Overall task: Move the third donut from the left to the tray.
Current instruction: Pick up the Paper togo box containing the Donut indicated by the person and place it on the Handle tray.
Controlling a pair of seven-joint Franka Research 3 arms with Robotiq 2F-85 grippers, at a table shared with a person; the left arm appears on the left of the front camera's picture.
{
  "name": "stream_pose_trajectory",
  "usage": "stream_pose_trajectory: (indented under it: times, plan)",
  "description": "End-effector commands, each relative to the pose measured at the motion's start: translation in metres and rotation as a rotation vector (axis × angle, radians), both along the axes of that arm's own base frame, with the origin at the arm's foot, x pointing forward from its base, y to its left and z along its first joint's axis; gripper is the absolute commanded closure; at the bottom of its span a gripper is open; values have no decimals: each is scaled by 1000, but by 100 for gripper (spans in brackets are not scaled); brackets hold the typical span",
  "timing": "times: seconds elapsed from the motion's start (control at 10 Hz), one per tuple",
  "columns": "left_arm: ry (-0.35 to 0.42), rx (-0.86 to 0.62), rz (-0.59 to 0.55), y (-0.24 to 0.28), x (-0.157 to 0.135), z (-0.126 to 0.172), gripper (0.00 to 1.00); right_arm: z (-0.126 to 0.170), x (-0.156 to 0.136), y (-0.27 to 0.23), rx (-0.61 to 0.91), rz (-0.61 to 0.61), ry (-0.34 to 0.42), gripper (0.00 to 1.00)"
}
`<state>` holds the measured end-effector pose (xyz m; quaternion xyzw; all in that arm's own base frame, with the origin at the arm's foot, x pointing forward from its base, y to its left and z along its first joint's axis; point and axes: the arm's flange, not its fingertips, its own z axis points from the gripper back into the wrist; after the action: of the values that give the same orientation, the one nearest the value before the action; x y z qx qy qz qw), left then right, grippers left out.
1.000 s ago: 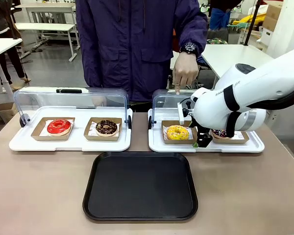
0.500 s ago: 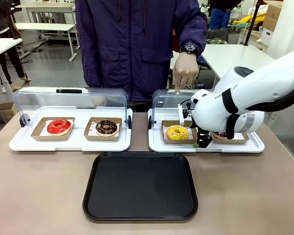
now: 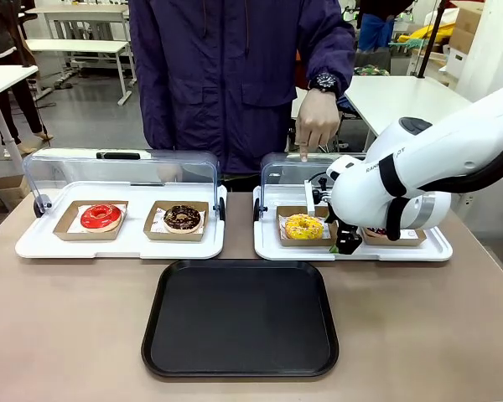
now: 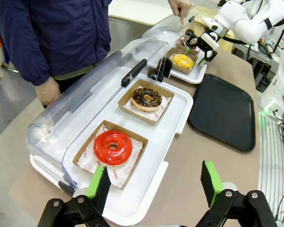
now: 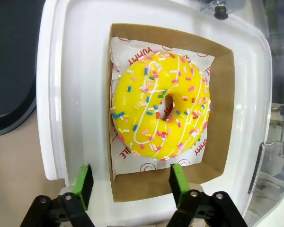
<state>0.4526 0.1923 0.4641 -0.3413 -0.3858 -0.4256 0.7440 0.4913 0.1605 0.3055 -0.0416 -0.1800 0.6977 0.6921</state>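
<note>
Brown table [image 3: 67, 318] holds two white trays with clear lids. Yellow sprinkle donut [image 5: 161, 111] sits in its cardboard holder [image 5: 222, 113] at 12 o'clock from the right gripper [image 5: 131, 182], whose green pads stand wide on either side of the holder's near edge, not squeezing. Paper says "YUMMY". Black tray [image 3: 239, 318] lies at 10 o'clock. Left gripper [image 4: 156, 182] is open, holding nothing.

You see glossy yellow icing on the third donut from the left [image 5: 161, 111], set on printed paper in a matt brown cardboard holder [image 5: 222, 118]. The tray [image 3: 240, 318] is smooth black plastic with a dull sheen. The lids [image 4: 92, 92] are clear plastic; the desk [image 3: 75, 335] is matt grey-brown.
</note>
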Motion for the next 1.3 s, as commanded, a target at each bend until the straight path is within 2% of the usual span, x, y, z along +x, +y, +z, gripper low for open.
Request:
stream_pose_trajectory:
  times: [0.0,0.1,0.2,0.9,1.2]
  plan:
    - [-11,-6,-9,1,-1,2,0,2,6,7,-15,-21,-3,100]
    - [-11,-6,-9,1,-1,2,0,1,6,7,-15,-19,2,64]
    - [-11,-6,-9,1,-1,2,0,1,6,6,-17,-17,6,100]
    - [-11,-6,-9,1,-1,2,0,-1,8,5,-36,-11,32,100]
    - [-11,-6,-9,1,-1,2,0,-4,2,-1,-32,7,17,100]
